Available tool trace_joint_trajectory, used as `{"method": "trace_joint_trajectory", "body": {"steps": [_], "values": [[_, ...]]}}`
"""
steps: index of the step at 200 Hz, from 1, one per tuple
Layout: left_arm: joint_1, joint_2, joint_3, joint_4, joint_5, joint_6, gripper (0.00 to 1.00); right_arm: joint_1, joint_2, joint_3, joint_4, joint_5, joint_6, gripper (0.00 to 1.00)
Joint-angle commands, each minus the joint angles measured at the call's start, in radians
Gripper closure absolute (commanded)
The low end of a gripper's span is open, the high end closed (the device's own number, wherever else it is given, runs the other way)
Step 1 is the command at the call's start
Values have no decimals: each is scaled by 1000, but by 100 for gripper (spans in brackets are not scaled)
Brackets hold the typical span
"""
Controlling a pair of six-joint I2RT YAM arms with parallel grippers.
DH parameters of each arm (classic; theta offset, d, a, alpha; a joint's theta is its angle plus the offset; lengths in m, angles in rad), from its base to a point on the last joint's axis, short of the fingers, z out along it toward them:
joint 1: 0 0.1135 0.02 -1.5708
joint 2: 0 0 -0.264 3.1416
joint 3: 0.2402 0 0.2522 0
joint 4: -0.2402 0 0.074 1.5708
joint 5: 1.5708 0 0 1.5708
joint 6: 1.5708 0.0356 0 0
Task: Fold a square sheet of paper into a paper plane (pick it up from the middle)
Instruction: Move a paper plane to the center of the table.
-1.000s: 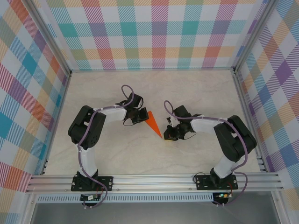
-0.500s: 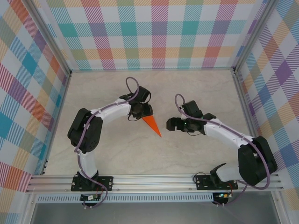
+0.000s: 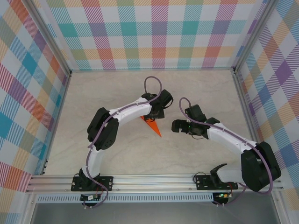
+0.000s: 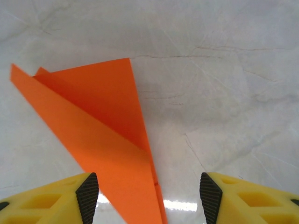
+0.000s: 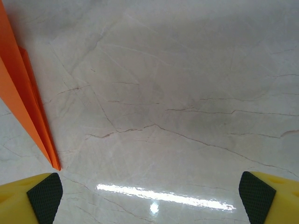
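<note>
The paper plane [image 3: 154, 128] is a narrow orange dart lying flat on the marble table, its sharp nose toward the near right. My left gripper [image 3: 151, 116] hovers over its wide rear end. In the left wrist view the folded layers of the plane [image 4: 107, 126] run down between the fingers of my left gripper [image 4: 147, 196], which is open and not touching them. My right gripper [image 3: 174, 126] is open just right of the plane. In the right wrist view the plane's nose [image 5: 25, 105] lies at the left edge, outside the span of my right gripper [image 5: 149, 196].
The pale marble tabletop [image 3: 196, 88] is enclosed by aluminium frame posts and plaid walls [image 3: 149, 32]. A metal rail [image 3: 154, 179] carrying both arm bases runs along the near edge.
My left arm has swung right, from beside the plane's left side to over its wide end. My right gripper pulled back from the nose, then held. The plane has not moved.
</note>
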Motion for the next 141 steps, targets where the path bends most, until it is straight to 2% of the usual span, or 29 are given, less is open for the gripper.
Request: {"method": "trace_joint_trajectory", "body": {"steps": [1, 41, 79, 116, 141], "values": [[-4, 67, 68, -128, -47, -18, 38, -4, 5, 0, -13, 31, 23, 0], [-7, 111, 105, -187, -70, -26, 41, -6, 2, 4, -31, 60, 25, 0], [-14, 63, 63, -186, -95, -50, 48, -6, 32, 15, -44, 75, 27, 0], [-16, -2, -3, -143, -98, -70, 56, -6, 55, 23, -50, 80, 30, 0], [-16, -25, -39, -122, -94, -77, 66, -5, 63, 25, -53, 80, 32, 0]]}}
